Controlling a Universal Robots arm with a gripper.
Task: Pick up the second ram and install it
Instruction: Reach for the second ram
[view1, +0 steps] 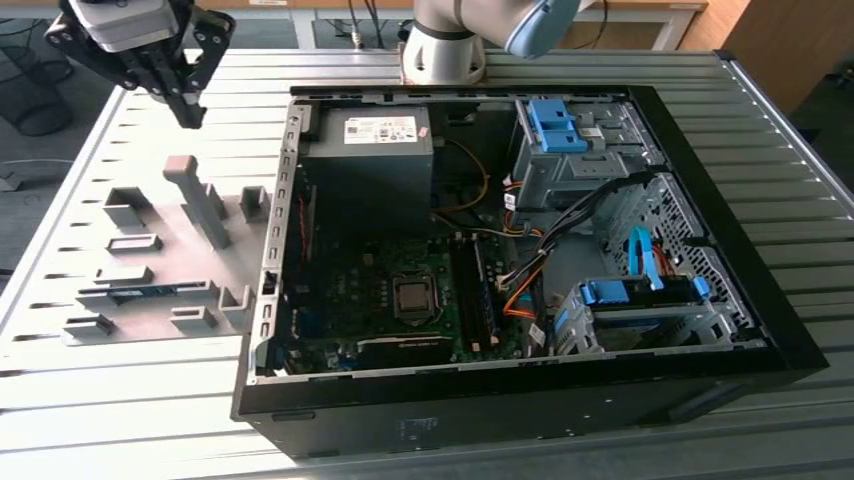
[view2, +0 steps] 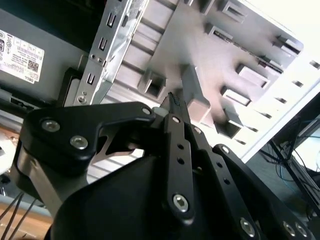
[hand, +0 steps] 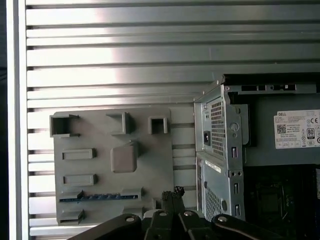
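The second ram (view1: 140, 292) is a thin blue-green stick lying flat between grey holder blocks on the grey holder plate (view1: 160, 215), at the exterior view's left. In the first wrist view the ram (hand: 100, 197) runs along the plate's (hand: 150, 165) edge nearest the fingertips. My gripper (view1: 191, 116) hangs high above the table beyond the plate's far end, well apart from the stick. Its black fingers meet at the tips in both wrist views (view2: 172, 98) (hand: 173, 192), shut with nothing between them.
An open black computer case (view1: 534, 410) lies on the slatted metal table (view1: 120, 400), to the plate's right in the exterior view. Inside are a power supply (view1: 367, 150), the motherboard's long black slots (view1: 470, 290), cables and blue-tabbed drive cages (view1: 641, 295). A tall grey block (view1: 200, 200) stands on the plate.
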